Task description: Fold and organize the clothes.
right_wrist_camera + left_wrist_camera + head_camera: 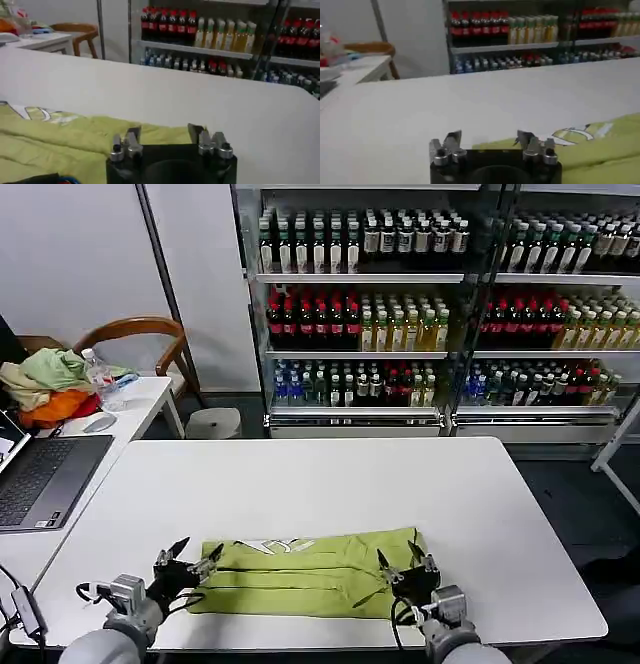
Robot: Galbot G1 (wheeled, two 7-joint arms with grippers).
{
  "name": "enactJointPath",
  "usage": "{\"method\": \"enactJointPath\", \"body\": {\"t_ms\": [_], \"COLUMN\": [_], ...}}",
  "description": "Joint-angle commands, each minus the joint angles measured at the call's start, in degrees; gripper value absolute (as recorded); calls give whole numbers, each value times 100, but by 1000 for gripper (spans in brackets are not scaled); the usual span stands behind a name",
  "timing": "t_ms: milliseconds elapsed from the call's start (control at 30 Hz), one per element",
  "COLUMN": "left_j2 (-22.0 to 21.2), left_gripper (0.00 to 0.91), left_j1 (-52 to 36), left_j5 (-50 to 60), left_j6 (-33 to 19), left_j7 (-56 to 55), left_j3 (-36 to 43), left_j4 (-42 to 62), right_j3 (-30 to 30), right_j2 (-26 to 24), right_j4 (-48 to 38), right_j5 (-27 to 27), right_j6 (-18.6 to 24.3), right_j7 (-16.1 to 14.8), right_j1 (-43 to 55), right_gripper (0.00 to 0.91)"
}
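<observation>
Left claw (190,558) gaping, empty, at shirt's (310,576) left end | right claw (403,562) gaping, empty, over shirt's right end | step: mid-fold | next: I grip only the left end

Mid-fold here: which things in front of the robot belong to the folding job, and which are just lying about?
Job:
- lime yellow-green cotton T-shirt, partly folded on the white table
- left pincer, open at the shirt's left end
- right pincer, open at its right end

Lying about, all on the side desk:
- grey laptop
- pale green, beige and orange cloth heap
- clear plastic bottle
- white mouse
</observation>
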Motion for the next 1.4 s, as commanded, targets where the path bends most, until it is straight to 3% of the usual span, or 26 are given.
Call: {"method": "enactJointPath", "body": {"t_ms": [33,167,200,233,267,1000,1133,1400], "left_j2": [-285,-334,-334,-327,-325,-476,-582,-339], "left_gripper": [907,907,484,181,40,40,40,30], "left_j1": [-47,-162,-190,-204,-221,-152,-76,140], "left_j5": [-343,-504,-542,-584,-600,-114,402,478], "left_j6": [218,225,222,214,208,225,297,829], "left_j7": [-1985,-2397,-2402,-2382,-2388,-2027,-1804,-1384], "left_j3": [908,981,977,968,969,1120,856,-642], "left_j4": [-270,-151,-106,-68,-31,-87,-185,-368], "right_j3": [124,144,141,134,123,69,87,128], "right_j2": [67,99,99,99,104,130,123,1], "right_j4": [461,425,416,402,382,233,188,74], "right_j5": [-392,-473,-489,-518,-532,-632,-635,-625], "right_j6": [141,205,221,239,259,338,359,341], "right_j7": [-27,-19,-21,-24,-21,14,27,73], "right_j1": [-685,-725,-730,-735,-733,-638,-590,-442], "right_gripper": [907,907,907,907,907,907,907,907]}}
